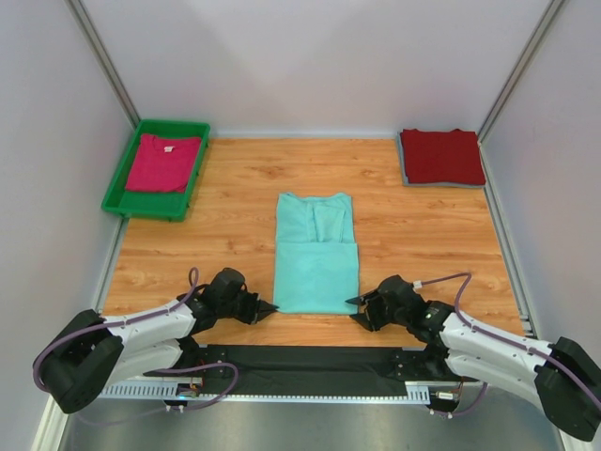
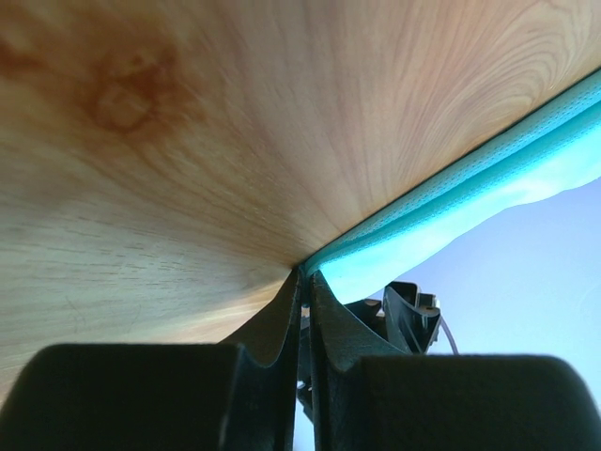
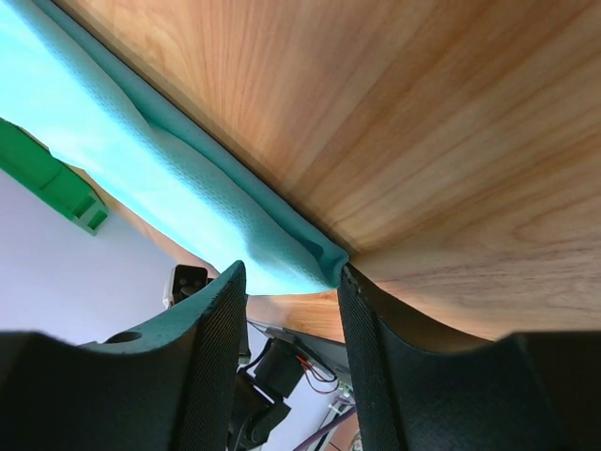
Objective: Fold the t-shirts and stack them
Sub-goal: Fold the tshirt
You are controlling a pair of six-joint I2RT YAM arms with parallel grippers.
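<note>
Shirt (image 1: 316, 254) in teal lies on the surface (image 1: 235, 188), long way running from near edge to far. Left jaws are shut on its near-left corner. Right jaws stand open around its near-right corner.

Left arm (image 1: 141, 332): white shell links, black joint housings, fat black drum at the base end. Same build on the right arm (image 1: 493, 349). Lilac-grey cable (image 1: 192, 278) looping off the left wrist, second cable (image 1: 441, 278) of the same colour over the right. Left jaws matte black, smooth, tapering like curved blades. Right jaws black too, smooth and tapering to points like the left. Thin red wires (image 3: 308, 366) tucked in below them.
</note>
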